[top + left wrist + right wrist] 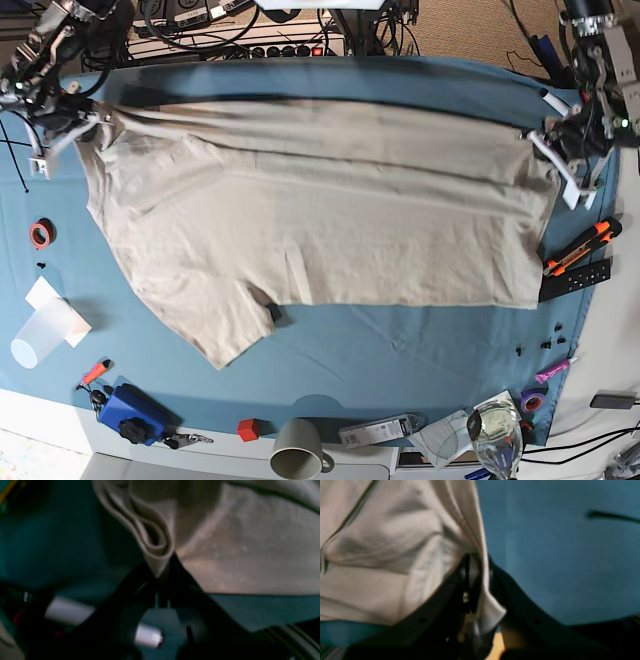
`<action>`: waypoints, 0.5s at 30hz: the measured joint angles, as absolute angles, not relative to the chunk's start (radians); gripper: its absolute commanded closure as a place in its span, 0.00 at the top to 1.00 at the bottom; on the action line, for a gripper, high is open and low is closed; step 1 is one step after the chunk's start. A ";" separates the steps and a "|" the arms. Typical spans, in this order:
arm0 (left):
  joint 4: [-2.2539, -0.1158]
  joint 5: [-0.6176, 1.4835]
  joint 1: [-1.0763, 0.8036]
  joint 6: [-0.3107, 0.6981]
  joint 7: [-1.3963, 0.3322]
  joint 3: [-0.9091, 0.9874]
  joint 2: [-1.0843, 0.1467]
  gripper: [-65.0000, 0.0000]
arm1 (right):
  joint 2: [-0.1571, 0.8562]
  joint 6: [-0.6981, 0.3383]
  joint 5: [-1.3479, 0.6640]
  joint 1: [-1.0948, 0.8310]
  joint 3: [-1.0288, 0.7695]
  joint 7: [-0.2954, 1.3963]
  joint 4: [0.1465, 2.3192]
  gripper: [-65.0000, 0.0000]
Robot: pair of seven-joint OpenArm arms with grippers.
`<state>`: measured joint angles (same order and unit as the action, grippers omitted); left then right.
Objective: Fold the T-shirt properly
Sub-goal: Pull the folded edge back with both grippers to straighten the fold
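And the beige T-shirt is pinched in both grippers' jaws, left at two o'clock, right at ten.

beige t-shirt, partly folded and wrinkled, on the blue-teal cloth

We can read no text, label, brand, number or sign in any of the three views; the print on the box at the base view's lower edge is too small for us to make out; we see marks on it, yet we cannot tell a letter or a number.
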<state>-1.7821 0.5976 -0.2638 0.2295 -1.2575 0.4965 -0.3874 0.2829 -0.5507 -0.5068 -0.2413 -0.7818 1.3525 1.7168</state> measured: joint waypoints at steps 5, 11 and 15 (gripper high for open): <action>-1.790 0.631 -0.318 0.230 -1.249 0.538 -0.388 0.00 | 0.280 -0.559 -0.513 -0.242 -0.823 1.363 1.717 0.00; -1.792 0.648 -0.334 0.236 -1.242 0.539 -0.388 0.00 | 0.280 -0.558 -0.525 -0.241 -0.823 1.362 1.717 0.00; -1.792 0.648 -0.334 0.236 -1.245 0.539 -0.388 0.00 | 0.280 -0.558 -0.525 -0.241 -0.823 1.362 1.717 0.00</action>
